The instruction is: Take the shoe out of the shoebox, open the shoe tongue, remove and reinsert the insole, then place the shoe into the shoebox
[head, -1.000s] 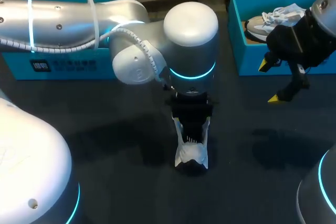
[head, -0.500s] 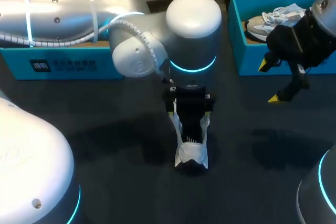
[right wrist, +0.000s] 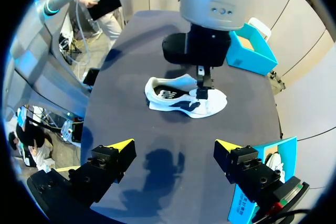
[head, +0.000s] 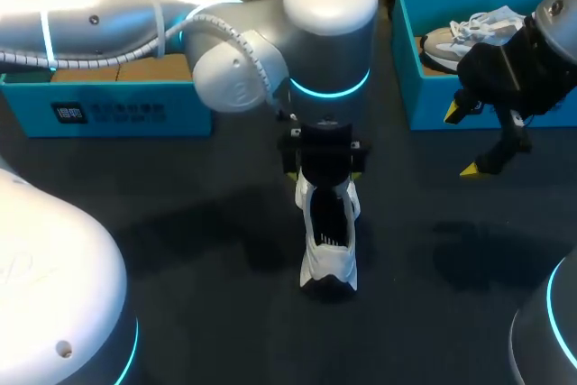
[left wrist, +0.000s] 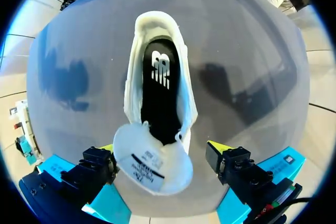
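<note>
The white sneaker [head: 329,245] lies on the dark tabletop [head: 180,250], outside the blue shoebox [head: 424,105]. The shoebox stands beyond the sneaker, well off to its right, with a second sneaker [head: 460,38] inside. The white sneaker's tongue [left wrist: 152,166] is folded back, and the black insole [left wrist: 160,93] sits inside the shoe. The left claw [head: 325,169] hangs over the sneaker's tongue end, its fingers spread wide to either side of the tongue. The right claw [head: 462,142], also spread wide and holding nothing, hovers well to the sneaker's right, just in front of the shoebox.
</note>
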### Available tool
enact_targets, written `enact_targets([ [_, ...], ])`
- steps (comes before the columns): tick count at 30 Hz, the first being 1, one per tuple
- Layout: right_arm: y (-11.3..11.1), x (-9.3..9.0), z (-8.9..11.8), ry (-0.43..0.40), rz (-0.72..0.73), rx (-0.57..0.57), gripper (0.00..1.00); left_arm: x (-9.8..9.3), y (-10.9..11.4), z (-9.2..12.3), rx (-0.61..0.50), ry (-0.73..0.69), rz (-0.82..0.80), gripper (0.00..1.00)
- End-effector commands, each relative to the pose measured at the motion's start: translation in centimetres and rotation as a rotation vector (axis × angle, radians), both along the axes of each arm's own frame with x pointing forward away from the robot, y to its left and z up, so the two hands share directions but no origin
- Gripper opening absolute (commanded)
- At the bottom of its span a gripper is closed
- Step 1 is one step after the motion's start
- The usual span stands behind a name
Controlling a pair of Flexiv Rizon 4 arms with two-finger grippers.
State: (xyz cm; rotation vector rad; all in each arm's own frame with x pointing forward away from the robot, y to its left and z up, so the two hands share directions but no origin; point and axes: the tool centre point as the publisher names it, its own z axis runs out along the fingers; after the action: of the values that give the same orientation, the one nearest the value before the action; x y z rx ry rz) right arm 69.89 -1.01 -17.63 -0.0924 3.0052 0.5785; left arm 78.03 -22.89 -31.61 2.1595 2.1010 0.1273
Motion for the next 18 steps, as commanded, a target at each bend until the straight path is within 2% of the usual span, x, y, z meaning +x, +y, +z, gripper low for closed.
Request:
enact_targets([
  [1,0.2,0.2,-0.1,0.004,0.000,-0.004,1.00,0.8,0.3,0.4,-0.005,0.005,-0.004,1.00],
  [5,0.2,0.2,-0.1,0.004,0.000,-0.004,1.00,2.1,0.4,0.8,-0.003,-0.006,-0.009,1.00],
  [12,0.2,0.2,-0.1,0.004,0.000,-0.004,1.00,3.3,0.4,1.2,0.007,-0.021,-0.042,1.00],
  [14,0.2,0.2,-0.1,0.004,0.000,-0.004,1.00,3.5,0.2,1.3,0.006,-0.024,-0.050,0.70],
  [15,0.2,0.2,-0.1,0.004,0.000,-0.004,1.00,3.5,0.1,1.3,0.006,-0.024,-0.051,0.47],
  [17,0.2,0.2,-0.1,0.004,0.000,-0.004,1.00,3.5,0.1,1.3,0.006,-0.024,-0.051,0.47],
  [18,0.2,0.2,-0.1,0.004,0.000,-0.004,1.00,3.7,-0.1,1.4,0.006,-0.025,-0.056,0.40],
])
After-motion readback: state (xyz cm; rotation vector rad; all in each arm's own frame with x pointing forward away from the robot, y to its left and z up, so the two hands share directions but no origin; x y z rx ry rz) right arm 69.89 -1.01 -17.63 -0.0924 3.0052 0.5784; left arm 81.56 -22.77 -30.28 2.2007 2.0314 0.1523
